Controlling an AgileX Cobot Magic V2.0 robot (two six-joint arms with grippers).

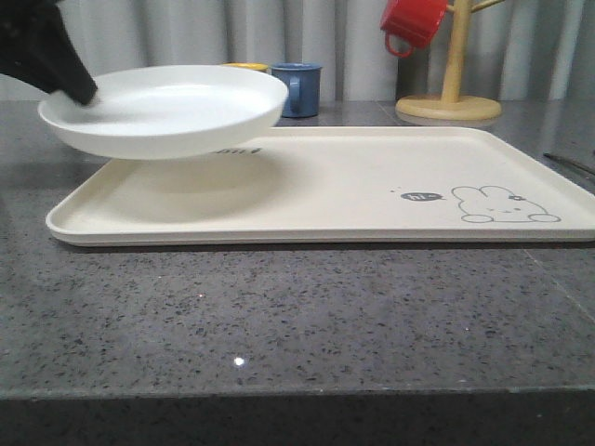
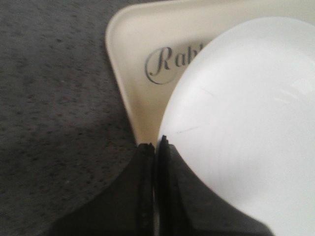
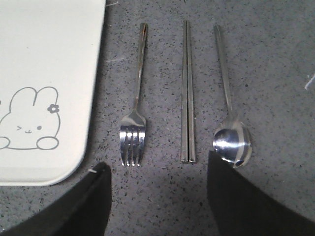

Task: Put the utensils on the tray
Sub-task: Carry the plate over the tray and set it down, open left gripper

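Your left gripper (image 2: 156, 147) pinches the round white plate (image 1: 167, 107) by its rim, lifted over the cream rectangular tray's (image 1: 279, 228) left end. Right gripper (image 3: 157, 196) spread wide above 3 silver utensils (image 3: 187, 93) lying parallel on the grey speckled table (image 3: 275, 73), just beside the tray's edge.

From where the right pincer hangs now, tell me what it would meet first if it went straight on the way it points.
Most likely the chopsticks, lying on the countertop between its open fingers, with the fork and spoon on either side. Depth is unclear, so this is a judgement.
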